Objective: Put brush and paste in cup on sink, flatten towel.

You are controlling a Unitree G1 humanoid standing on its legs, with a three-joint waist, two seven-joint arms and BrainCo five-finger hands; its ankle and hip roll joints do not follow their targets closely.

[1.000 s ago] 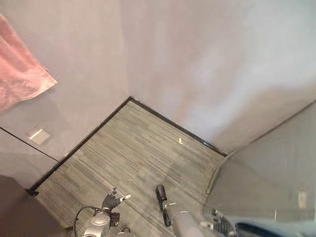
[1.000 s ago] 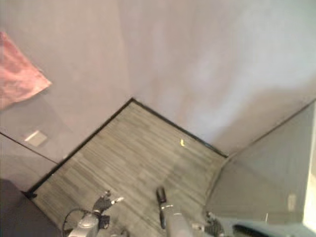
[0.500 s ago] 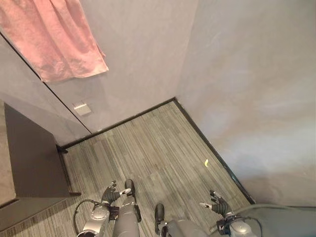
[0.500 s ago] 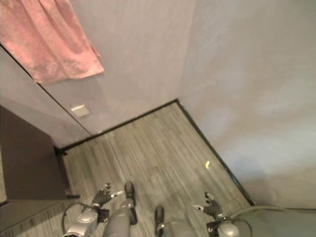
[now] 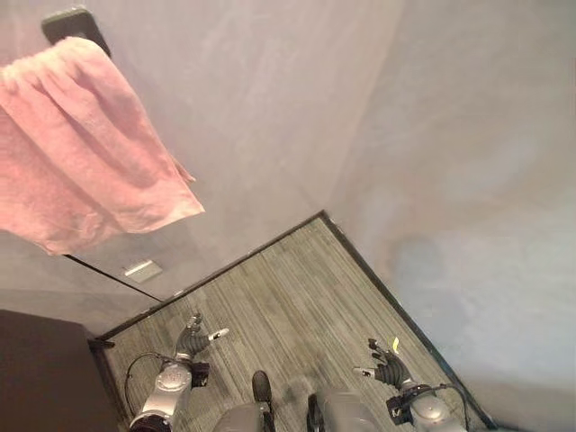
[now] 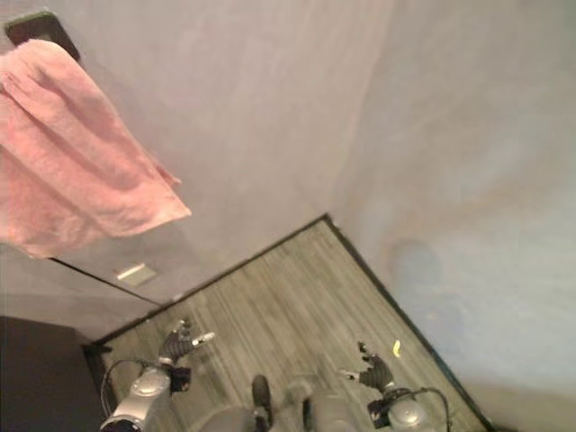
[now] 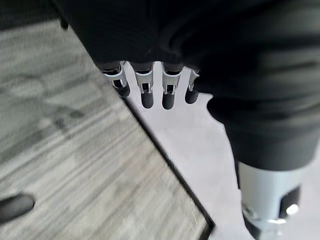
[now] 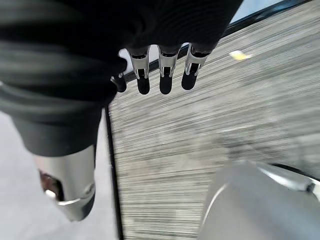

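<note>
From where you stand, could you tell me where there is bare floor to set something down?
The striped floor lies bare from the wall corner down to between the left hand and right hand. A small yellow scrap lies beside the right hand. The dark cabinet and pink towel crowd the left.

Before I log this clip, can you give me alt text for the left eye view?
A pink towel hangs bunched from a dark holder high on a grey wall, above a striped grey floor. Both robot hands, left hand and right hand, hang low with relaxed fingers, holding nothing. A dark cabinet stands at lower left.
</note>
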